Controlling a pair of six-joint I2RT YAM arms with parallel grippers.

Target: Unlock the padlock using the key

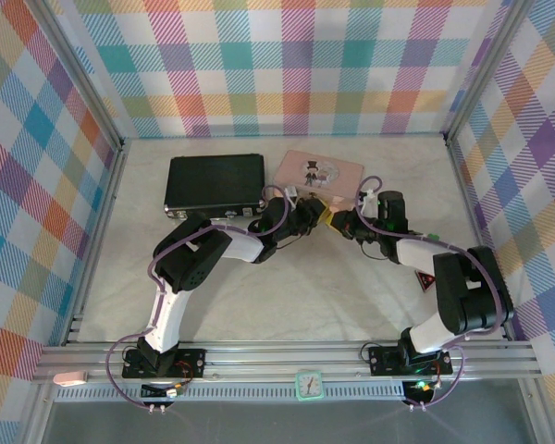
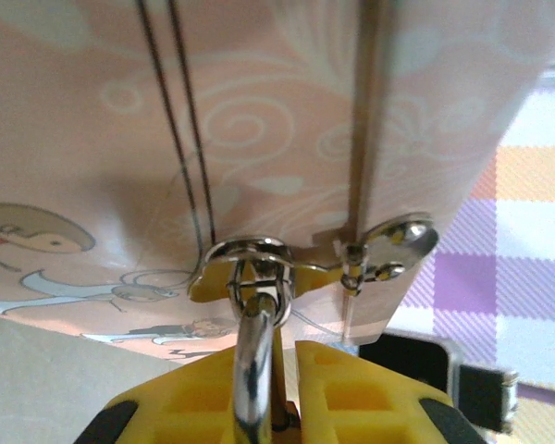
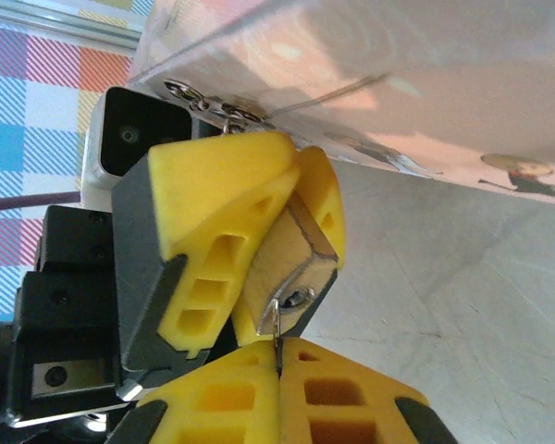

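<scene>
The brass padlock (image 3: 282, 254) hangs by its silver shackle (image 2: 252, 370) from the clasp ring (image 2: 254, 268) of the pink tin (image 2: 259, 120). My left gripper (image 2: 285, 356) is shut on the padlock, its yellow fingers (image 3: 213, 199) on either side of the body. My right gripper (image 3: 279, 356) is shut on the thin silver key (image 3: 277, 331). The key's tip rests on the padlock's bottom face, just left of the keyhole (image 3: 299, 298). In the top view the left gripper (image 1: 307, 216) and the right gripper (image 1: 345, 222) meet at the padlock (image 1: 328, 216), in front of the tin (image 1: 319, 171).
A black case (image 1: 215, 182) lies left of the pink tin at the back. Checked walls (image 1: 37, 185) close the table in on three sides. A metal rail (image 1: 287, 356) runs along the near edge by the arm bases.
</scene>
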